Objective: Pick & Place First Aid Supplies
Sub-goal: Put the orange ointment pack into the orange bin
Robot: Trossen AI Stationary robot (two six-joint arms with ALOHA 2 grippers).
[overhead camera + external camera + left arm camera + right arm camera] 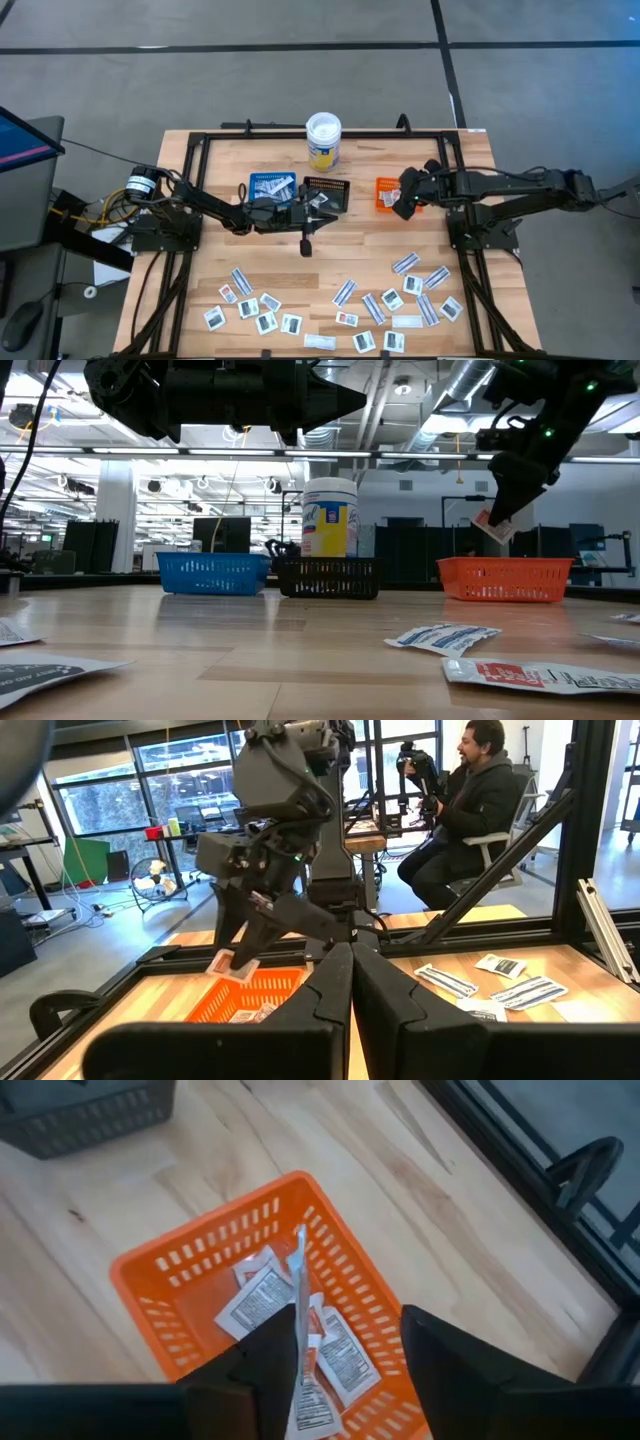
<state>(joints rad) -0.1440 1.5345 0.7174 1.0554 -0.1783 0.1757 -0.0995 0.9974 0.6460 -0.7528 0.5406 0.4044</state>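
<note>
High view shows the loose first aid packets (375, 305) scattered along the table's (200, 250) near edge. Farther back stand blue tray (271, 186), black tray (331, 190) and orange tray (388, 193), with a yellow-labelled tub (323, 140) behind. Left gripper (305, 243), fingers closed, lies near the black tray. Right gripper (345, 1365) hangs above the orange tray, fingers spread; a packet (300, 1330) stands edge-on against one finger, more packets (262, 1302) below, partly hidden.

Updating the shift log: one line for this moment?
right end effector: open, packet at one finger, over orange tray | left end effector: shut, empty, mid-table
</note>
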